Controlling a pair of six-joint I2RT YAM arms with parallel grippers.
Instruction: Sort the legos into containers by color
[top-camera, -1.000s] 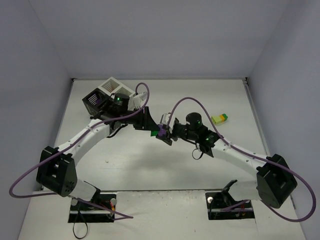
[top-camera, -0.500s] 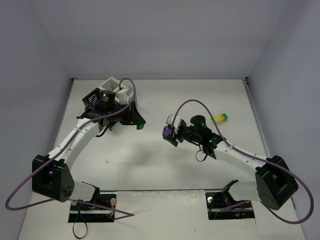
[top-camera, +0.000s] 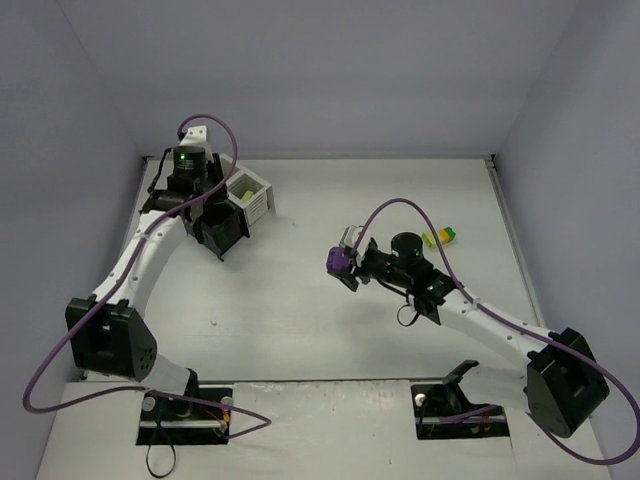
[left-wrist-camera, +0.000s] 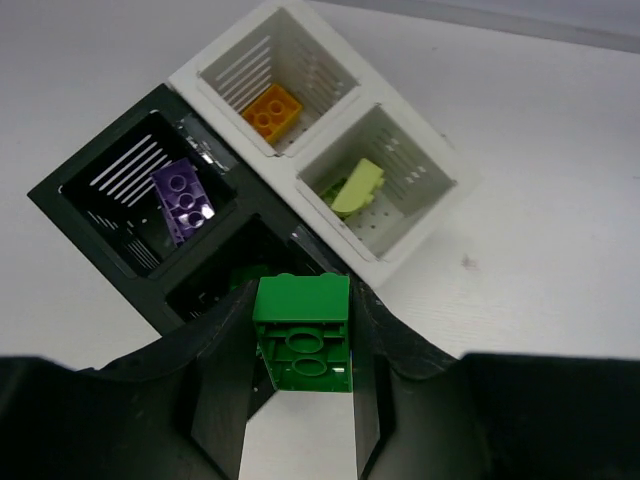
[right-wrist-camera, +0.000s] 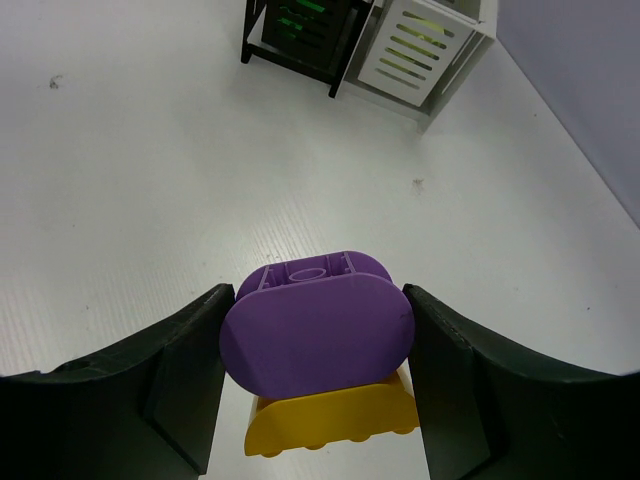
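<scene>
My left gripper (left-wrist-camera: 302, 352) is shut on a dark green lego (left-wrist-camera: 302, 335) and holds it above the near black bin (left-wrist-camera: 218, 290) of the containers. A purple lego (left-wrist-camera: 184, 200) lies in the other black bin. An orange lego (left-wrist-camera: 272, 110) and a lime lego (left-wrist-camera: 355, 188) each lie in a white bin. In the top view the left gripper (top-camera: 215, 222) hangs over the containers (top-camera: 252, 198). My right gripper (right-wrist-camera: 315, 360) is shut on a rounded purple lego (right-wrist-camera: 315, 330) with a yellow lego (right-wrist-camera: 330, 425) stuck under it, mid-table (top-camera: 338, 261).
A lime and orange-yellow lego stack (top-camera: 440, 237) lies on the table to the right, beyond the right arm. The containers show far off at the top of the right wrist view (right-wrist-camera: 400, 45). Walls close the table at the back and sides.
My left gripper has swung from the table's middle to the back left with the dark green lego, ending over the containers. My right gripper has stayed near mid-table with the purple lego.
</scene>
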